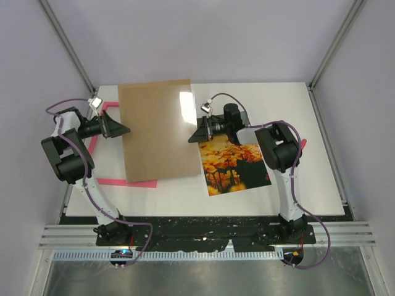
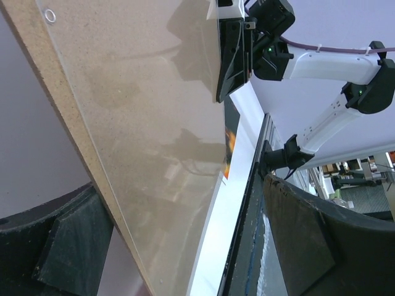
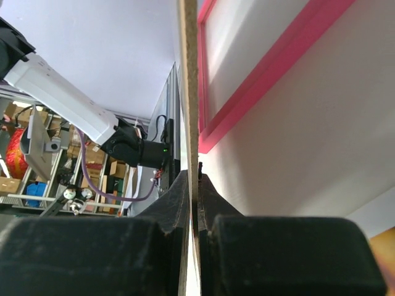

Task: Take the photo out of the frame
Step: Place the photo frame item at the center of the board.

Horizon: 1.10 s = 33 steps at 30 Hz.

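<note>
The photo (image 1: 237,166), a print of orange-yellow flowers, lies flat on the white table to the right of the frame; a sliver of the photo (image 2: 229,148) shows in the left wrist view. The pink frame (image 1: 126,182) (image 3: 271,68) lies on the table, mostly covered by a plain brown backing board (image 1: 157,129) (image 2: 142,123) held above it. My right gripper (image 1: 196,132) (image 3: 194,176) is shut on the board's right edge (image 3: 188,74). My left gripper (image 1: 125,129) (image 2: 179,203) stands wide open at the board's left edge, with the board between its fingers.
The white table top (image 1: 296,111) ends at a black strip and metal rails (image 1: 203,234) in front of the arm bases. Grey walls close in on the left, back and right. The right arm (image 2: 321,61) reaches across in the left wrist view.
</note>
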Available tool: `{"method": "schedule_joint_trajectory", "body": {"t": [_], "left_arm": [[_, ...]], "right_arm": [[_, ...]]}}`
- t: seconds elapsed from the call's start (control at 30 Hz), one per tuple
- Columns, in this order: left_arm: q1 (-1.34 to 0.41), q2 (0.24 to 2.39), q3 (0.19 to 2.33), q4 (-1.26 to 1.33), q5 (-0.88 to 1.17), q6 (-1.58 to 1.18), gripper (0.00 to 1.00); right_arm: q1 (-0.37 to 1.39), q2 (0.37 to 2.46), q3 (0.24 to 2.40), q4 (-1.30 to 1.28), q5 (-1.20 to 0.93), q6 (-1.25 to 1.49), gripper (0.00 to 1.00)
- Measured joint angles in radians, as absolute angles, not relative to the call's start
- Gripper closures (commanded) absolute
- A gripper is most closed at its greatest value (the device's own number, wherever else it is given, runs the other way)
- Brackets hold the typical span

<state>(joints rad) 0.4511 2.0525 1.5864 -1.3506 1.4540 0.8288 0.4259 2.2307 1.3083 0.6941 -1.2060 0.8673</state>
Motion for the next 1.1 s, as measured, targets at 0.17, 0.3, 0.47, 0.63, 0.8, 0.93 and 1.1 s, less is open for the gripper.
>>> {"method": "schedule_joint_trajectory", "body": {"t": [0.17, 0.3, 0.47, 0.63, 0.8, 0.93, 1.1], "left_arm": [[0.463, 2.069, 1.640, -1.352, 1.441, 0.816, 0.00], [0.497, 2.091, 1.685, -1.348, 1.441, 0.817, 0.00], [0.536, 2.125, 1.689, -1.347, 1.459, 0.824, 0.00], [0.545, 2.128, 1.688, -1.347, 1.461, 0.840, 0.01], [0.545, 2.127, 1.674, -1.347, 1.464, 0.856, 0.00], [0.545, 2.104, 1.636, -1.346, 1.463, 0.871, 0.00], [0.545, 2.023, 1.605, -1.347, 1.464, 0.873, 0.00]], "right_arm": [[0.426, 2.231, 1.305, 0.652, -1.180, 0.811, 0.92], [0.426, 2.231, 1.297, 0.630, -1.169, 0.778, 0.92], [0.425, 2.231, 1.281, 0.527, -1.133, 0.767, 0.92], [0.423, 2.233, 1.270, 0.451, -1.103, 0.761, 0.92], [0.430, 2.252, 1.331, 0.330, -1.073, 0.733, 0.92], [0.448, 2.278, 1.409, 0.239, -1.050, 0.713, 0.90], [0.501, 2.317, 1.509, 0.164, -1.005, 0.704, 0.65]]}}
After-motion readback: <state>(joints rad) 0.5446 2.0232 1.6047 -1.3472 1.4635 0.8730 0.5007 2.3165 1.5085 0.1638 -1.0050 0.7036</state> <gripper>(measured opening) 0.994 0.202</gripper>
